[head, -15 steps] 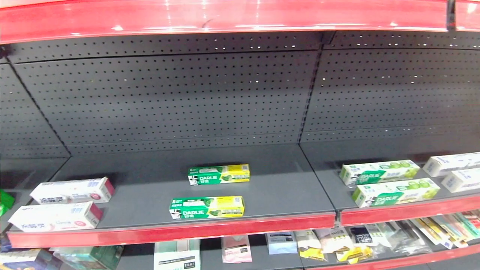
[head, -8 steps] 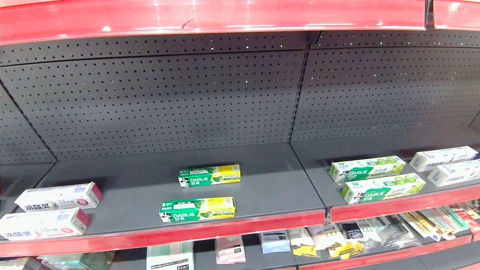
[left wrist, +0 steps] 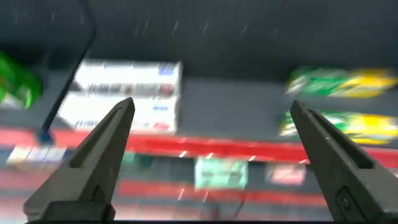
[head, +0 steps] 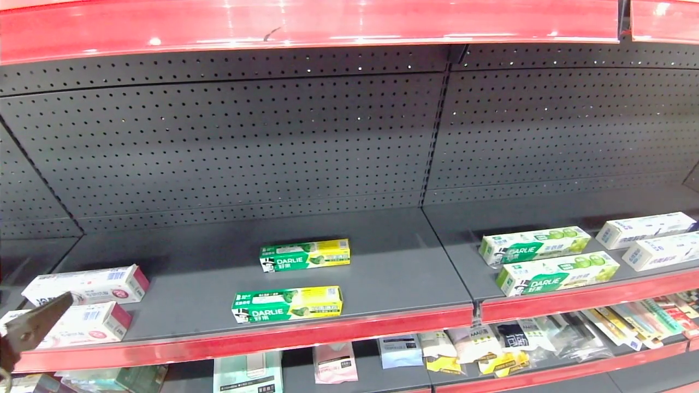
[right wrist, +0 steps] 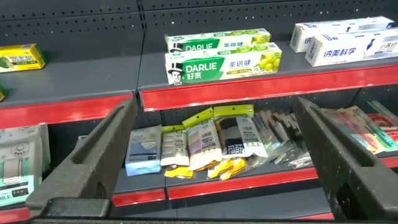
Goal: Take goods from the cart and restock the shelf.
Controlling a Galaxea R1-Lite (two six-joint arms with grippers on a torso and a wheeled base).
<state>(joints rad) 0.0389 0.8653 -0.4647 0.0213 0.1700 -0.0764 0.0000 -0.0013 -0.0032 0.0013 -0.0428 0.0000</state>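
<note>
Left gripper (left wrist: 211,104) and right gripper (right wrist: 216,102) are hanging spread wide, empty, by the shelf (head: 393,273). Next is probably grabbing cart goods.

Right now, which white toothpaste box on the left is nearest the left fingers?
The front white box, at the shelf's red edge; the left fingers overlap it, while the rear white box lies behind.

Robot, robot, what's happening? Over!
Left gripper jaws open, empty, by the white toothpaste boxes. Right gripper jaws open, empty. Shelf holds few boxes. Nothing in the way.
</note>
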